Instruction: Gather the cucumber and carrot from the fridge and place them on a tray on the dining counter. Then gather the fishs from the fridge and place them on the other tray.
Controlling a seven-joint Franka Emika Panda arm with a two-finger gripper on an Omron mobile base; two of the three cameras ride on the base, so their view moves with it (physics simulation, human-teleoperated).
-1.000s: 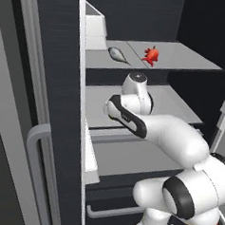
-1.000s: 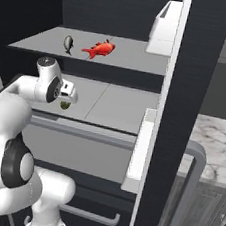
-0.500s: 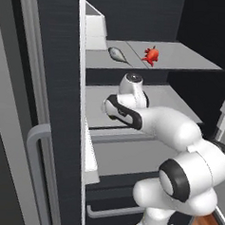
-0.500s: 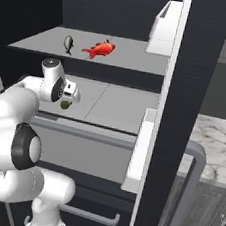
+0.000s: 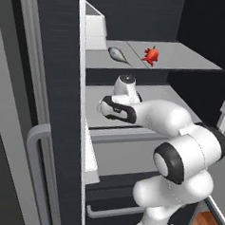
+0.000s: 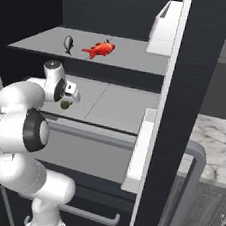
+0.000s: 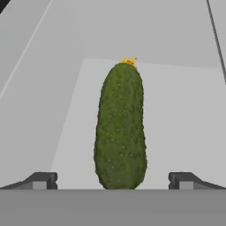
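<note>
The cucumber [image 7: 120, 128], a stubby dark-green oval with a yellow tip, lies on the light grey middle shelf [image 6: 116, 105] of the fridge [image 5: 54, 82]. My gripper [image 7: 112, 181] is open, one fingertip on either side of the cucumber's near end and neither touching it. In the right base view the gripper [image 6: 66, 102] points down over the cucumber [image 6: 64, 105] at the shelf's left part. On the upper shelf lie the fishs: the slim silver one [image 5: 116, 53] and the red-orange one [image 5: 151, 54]. The carrot and the trays are out of view.
A white bin [image 6: 163, 31] is fixed to the inside of the open door beside the upper shelf. Below the middle shelf are drawers with a grey bar handle [image 5: 114, 212]. The marble dining counter [image 6: 213, 148] shows at the right. My own arm [image 5: 161, 118] fills the space in front of the shelf.
My arm has folded in closer to the shelf and the hand has shifted slightly over the cucumber. The jaws stay open; the fishs have not moved.
</note>
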